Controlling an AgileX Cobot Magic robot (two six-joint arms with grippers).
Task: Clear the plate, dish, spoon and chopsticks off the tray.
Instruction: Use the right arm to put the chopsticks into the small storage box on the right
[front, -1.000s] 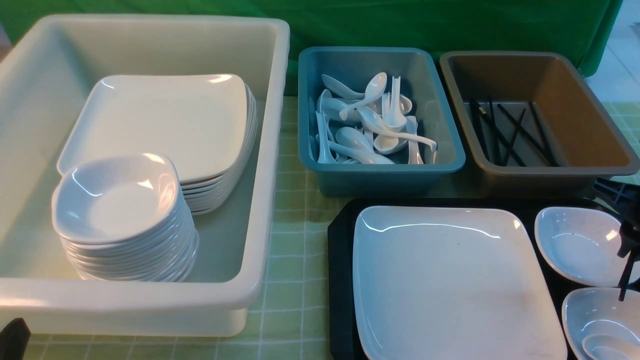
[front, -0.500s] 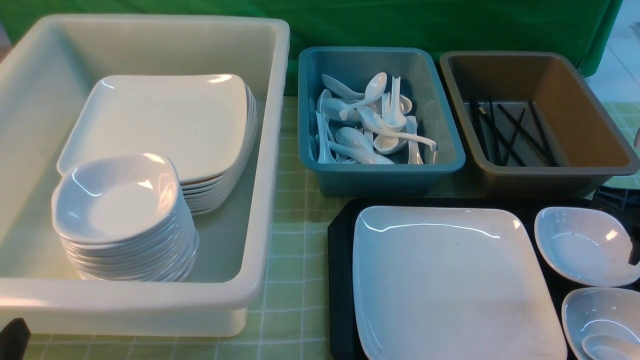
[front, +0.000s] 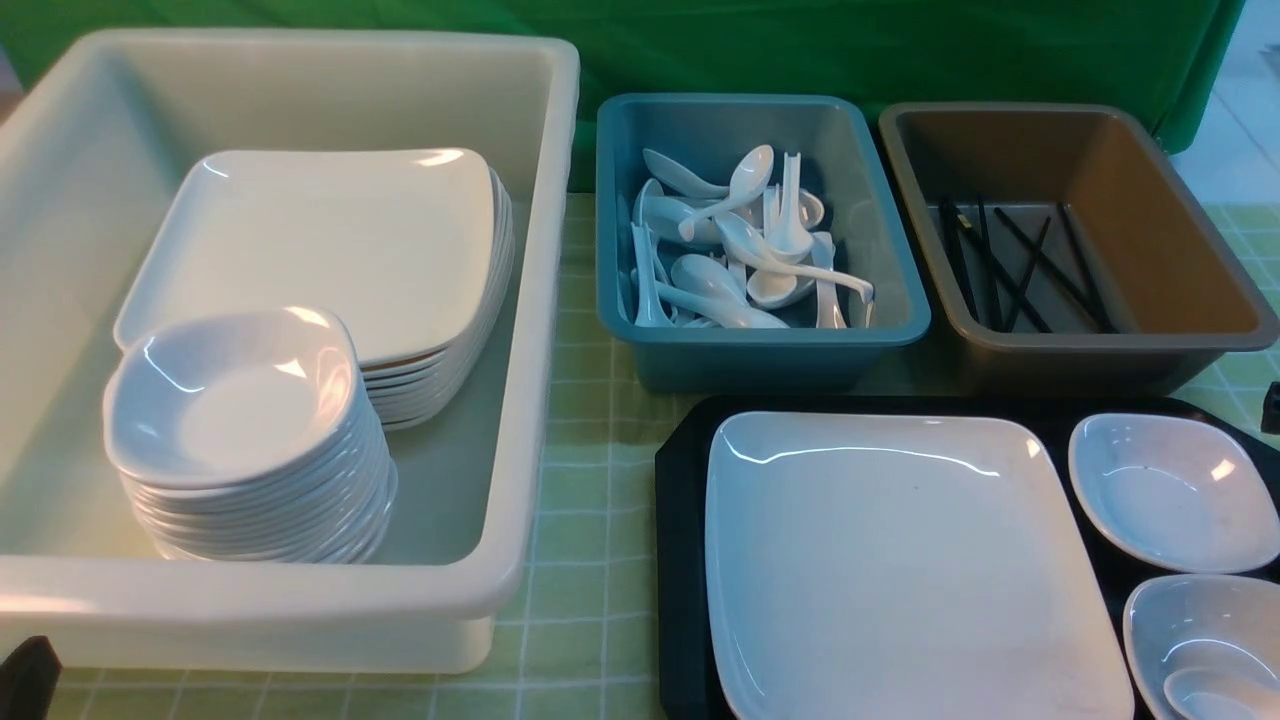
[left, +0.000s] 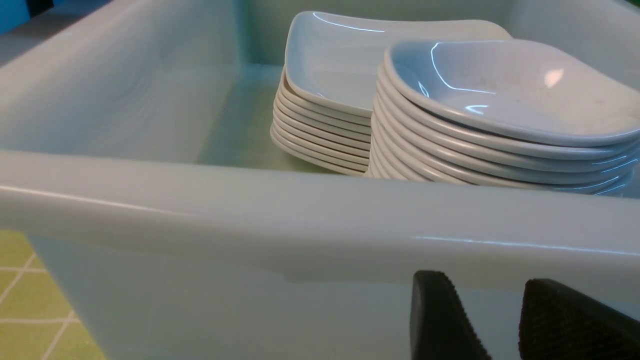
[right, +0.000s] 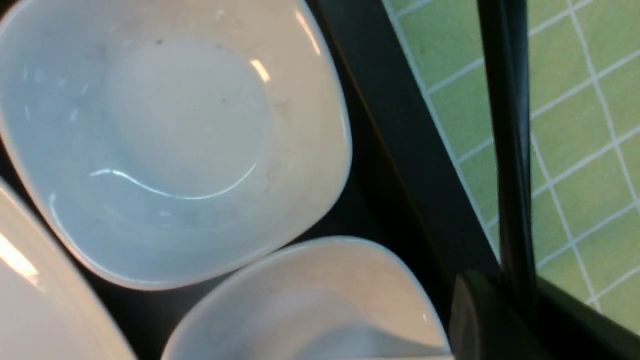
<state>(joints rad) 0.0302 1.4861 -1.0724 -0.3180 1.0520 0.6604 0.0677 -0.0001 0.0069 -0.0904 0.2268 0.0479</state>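
Observation:
The black tray (front: 680, 520) lies at the front right. On it are the large white plate (front: 900, 560) and two small white dishes, one farther (front: 1170, 490) and one nearer (front: 1195, 610). The spoon (front: 1215, 692) rests in the nearer one. In the right wrist view my right gripper (right: 515, 300) is shut on the black chopsticks (right: 510, 150), over the tray's right rim (right: 400, 125) beside the dishes (right: 175, 135). My left gripper (left: 482, 279) stands open and empty before the white tub's wall.
A big white tub (front: 250, 590) at the left holds a stack of plates (front: 320, 240) and a stack of dishes (front: 235, 400). Behind the tray stand a blue bin (front: 770, 340) with spoons and a brown bin (front: 1100, 345) with chopsticks. A green checked cloth covers the table.
My right gripper with the chopsticks has moved right, off the far dish and almost out of the front view. The left arm has not moved.

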